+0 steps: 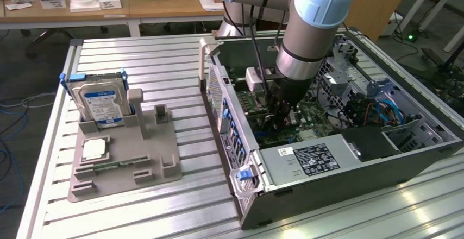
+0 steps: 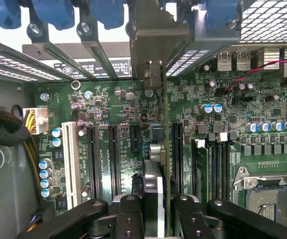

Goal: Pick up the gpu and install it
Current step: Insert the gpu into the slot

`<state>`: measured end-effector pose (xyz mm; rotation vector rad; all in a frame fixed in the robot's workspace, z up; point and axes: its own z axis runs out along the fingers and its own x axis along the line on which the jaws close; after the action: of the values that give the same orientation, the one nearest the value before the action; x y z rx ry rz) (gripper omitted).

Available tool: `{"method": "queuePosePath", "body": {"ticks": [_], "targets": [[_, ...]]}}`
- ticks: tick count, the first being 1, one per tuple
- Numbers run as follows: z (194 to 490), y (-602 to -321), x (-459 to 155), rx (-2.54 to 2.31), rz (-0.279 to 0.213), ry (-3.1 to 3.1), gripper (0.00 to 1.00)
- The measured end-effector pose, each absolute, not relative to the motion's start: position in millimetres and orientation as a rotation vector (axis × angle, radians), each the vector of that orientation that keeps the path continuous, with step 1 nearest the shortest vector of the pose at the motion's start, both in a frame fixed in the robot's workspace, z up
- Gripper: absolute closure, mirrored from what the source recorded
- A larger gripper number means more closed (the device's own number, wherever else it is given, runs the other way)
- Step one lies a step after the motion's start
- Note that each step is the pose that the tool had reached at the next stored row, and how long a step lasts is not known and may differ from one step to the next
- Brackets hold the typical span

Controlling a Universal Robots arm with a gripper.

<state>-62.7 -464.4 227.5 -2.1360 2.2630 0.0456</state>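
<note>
A silver hard drive with a blue-and-white label [image 1: 100,104] stands upright in a grey plastic fixture tray [image 1: 145,165] on the slatted metal table [image 1: 138,60]. A small square silver chip [image 1: 94,149] lies flat in the tray, near the drive. Beside the tray, on the exterior view's right, sits an open grey computer case [image 1: 348,193], its green motherboard [image 2: 118,107] exposed.

Green motherboard [image 2: 123,144]; blue slot clips [image 2: 53,12] (hard drive [image 1: 101,104] label blue-white).
</note>
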Motion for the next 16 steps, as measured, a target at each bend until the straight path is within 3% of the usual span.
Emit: {"method": "queuePosePath", "body": {"ticks": [16], "targets": [[224.0, -463.3, -63.0, -2.145, 0.046, 2.254, 0.72]]}}
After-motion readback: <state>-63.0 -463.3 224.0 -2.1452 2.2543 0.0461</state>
